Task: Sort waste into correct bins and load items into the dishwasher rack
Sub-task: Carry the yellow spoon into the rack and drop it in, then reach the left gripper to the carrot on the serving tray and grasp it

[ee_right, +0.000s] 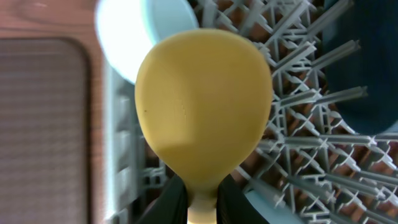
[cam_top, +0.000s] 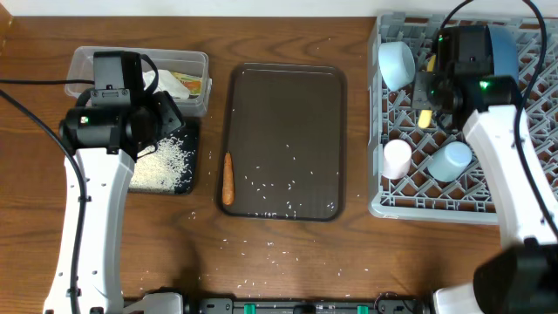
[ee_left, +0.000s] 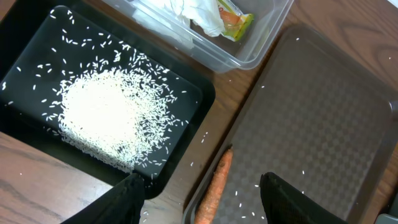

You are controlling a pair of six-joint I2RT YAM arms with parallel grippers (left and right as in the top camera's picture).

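Yellow spoon (ee_right: 204, 106), one, pinched by right gripper (ee_right: 200, 202) over rack (cam_top: 421, 194) with three cups (cam_top: 398, 159) (cam_top: 451, 161); left gripper (ee_left: 208, 199) spread empty.

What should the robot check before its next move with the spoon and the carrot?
1. Right gripper holds spoon: ok.
2. Spoon is over rack: ok.
3. Free slot right under spoon: cannot tell, the spoon hides it.
4. Left gripper open: ok.
5. Carrot in a bin: not ok, it lies on the brown tray.
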